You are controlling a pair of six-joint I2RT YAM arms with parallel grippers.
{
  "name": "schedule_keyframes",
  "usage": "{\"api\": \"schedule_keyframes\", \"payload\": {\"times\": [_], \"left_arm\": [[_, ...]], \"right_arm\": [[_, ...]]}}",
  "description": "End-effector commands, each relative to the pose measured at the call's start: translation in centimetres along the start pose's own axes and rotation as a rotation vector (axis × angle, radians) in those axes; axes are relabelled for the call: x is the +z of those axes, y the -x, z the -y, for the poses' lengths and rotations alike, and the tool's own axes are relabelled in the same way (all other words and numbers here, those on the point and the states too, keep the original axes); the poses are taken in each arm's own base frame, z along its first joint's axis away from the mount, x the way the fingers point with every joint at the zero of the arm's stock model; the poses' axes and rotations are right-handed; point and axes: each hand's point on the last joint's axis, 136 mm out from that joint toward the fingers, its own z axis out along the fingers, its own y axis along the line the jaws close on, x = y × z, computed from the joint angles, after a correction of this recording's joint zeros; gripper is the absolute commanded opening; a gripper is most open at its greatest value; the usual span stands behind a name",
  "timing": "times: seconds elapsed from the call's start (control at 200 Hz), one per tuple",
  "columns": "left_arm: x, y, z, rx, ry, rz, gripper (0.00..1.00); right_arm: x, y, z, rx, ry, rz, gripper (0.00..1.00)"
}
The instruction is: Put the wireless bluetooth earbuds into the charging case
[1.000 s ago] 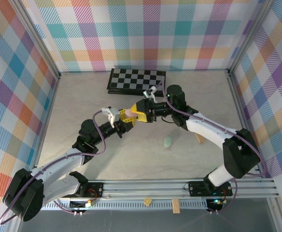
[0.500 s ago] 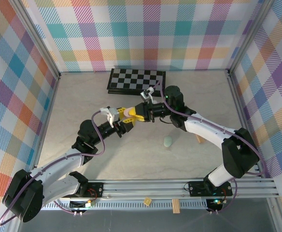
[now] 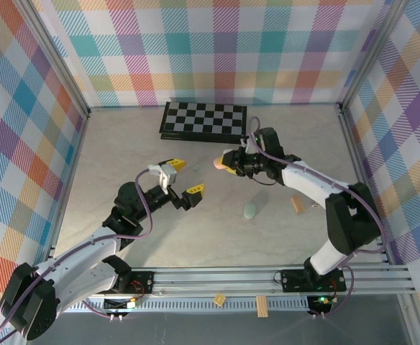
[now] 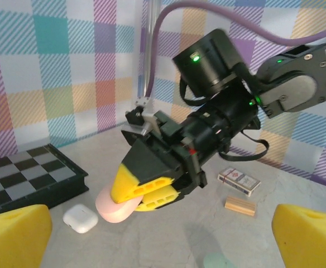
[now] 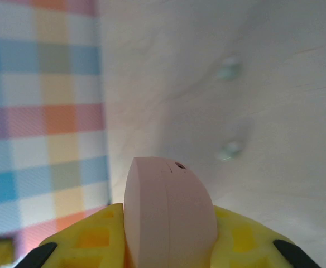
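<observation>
Two tiny pale green wireless bluetooth earbuds point(image 5: 230, 149), blurred, lie loose on the beige worktop point(image 5: 286, 106), clear of the right jaws. The right gripper point(image 3: 226, 162) clamps a closed pink pebble-shaped plastic case point(image 3: 218, 164), its contents hidden. The left gripper point(image 3: 185, 178) jaws gape wide, empty. A pale green pebble-shaped case point(image 3: 250, 210) lies on the worktop nearby.

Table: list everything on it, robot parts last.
chessboard: one, black and white, far middle of the table
pink case: one, pink, in the right pincer
white case: one, white, beside the chessboard
green case: one, pale green, middle of the table
earbuds: two, pale green, blurred, on the table
wood block: one, tan, right of the green case
box: one, white and red, by the wood block
left pincer: one, yellow pads, open, empty
right pincer: one, yellow pads, shut on the pink case
</observation>
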Motion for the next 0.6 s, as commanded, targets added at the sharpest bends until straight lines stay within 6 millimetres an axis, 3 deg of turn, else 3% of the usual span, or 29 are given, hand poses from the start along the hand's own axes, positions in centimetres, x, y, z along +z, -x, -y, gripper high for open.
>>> {"api": "schedule_keyframes", "payload": {"times": [0.0,0.13,0.395,0.53,0.595], "left_arm": [[1.0,-1.2,0.0,0.002,0.033,-0.052,1.0],[2.4,-2.4,0.5,-0.016,0.058,-0.086,1.0],[4.1,-6.3,0.6,-0.1,0.182,-0.181,1.0],[4.3,-7.9,-0.5,-0.19,0.308,-0.214,1.0],[4.3,-8.6,-1.2,-0.238,0.381,-0.221,1.0]], "right_arm": [[0.5,2.7,4.8,0.042,-0.169,0.07,0.13],[1.6,4.5,8.2,0.025,-0.304,0.102,0.14],[3.2,6.7,12.9,0.025,-0.446,0.11,0.16],[3.0,7.4,13.6,0.004,-0.48,0.132,0.26],[2.3,7.6,13.7,-0.015,-0.506,0.148,0.36]]}}
